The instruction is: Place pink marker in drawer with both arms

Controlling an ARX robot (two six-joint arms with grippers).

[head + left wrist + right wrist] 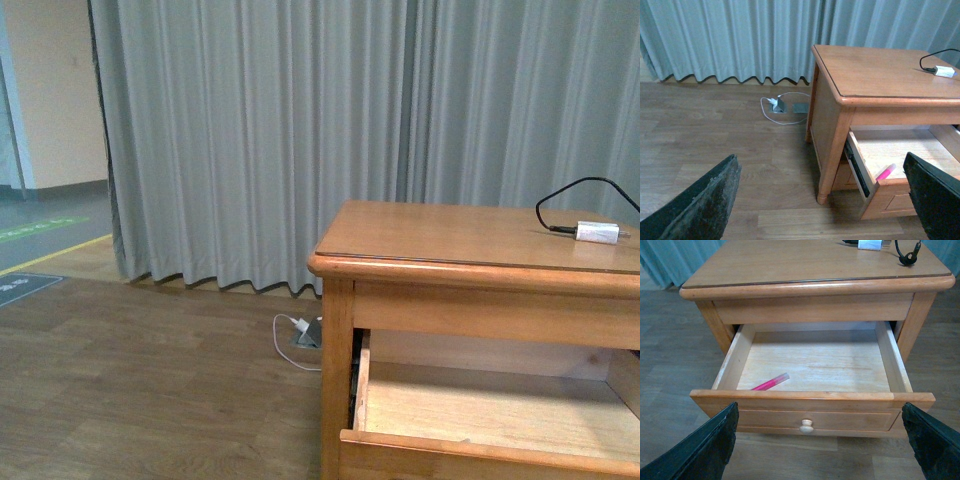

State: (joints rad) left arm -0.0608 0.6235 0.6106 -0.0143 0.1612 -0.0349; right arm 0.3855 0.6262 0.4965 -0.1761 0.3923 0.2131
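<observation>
The top drawer (815,402) of the honey-brown cabinet stands pulled open. The pink marker (771,382) lies flat on the drawer floor near its front wall, white end pointing inward. It also shows in the left wrist view (885,172), behind the drawer's front wall (890,202). My right gripper (820,450) is open and empty, in front of the drawer's round knob (806,427), apart from it. My left gripper (825,200) is open and empty, off to the cabinet's side above the floor. In the front view the open drawer (480,450) shows but no arm does.
A white charger block (598,232) with a black cable lies on the cabinet top (450,235). A white plug and cord (298,330) lie on the wooden floor by grey curtains (300,130) behind the cabinet.
</observation>
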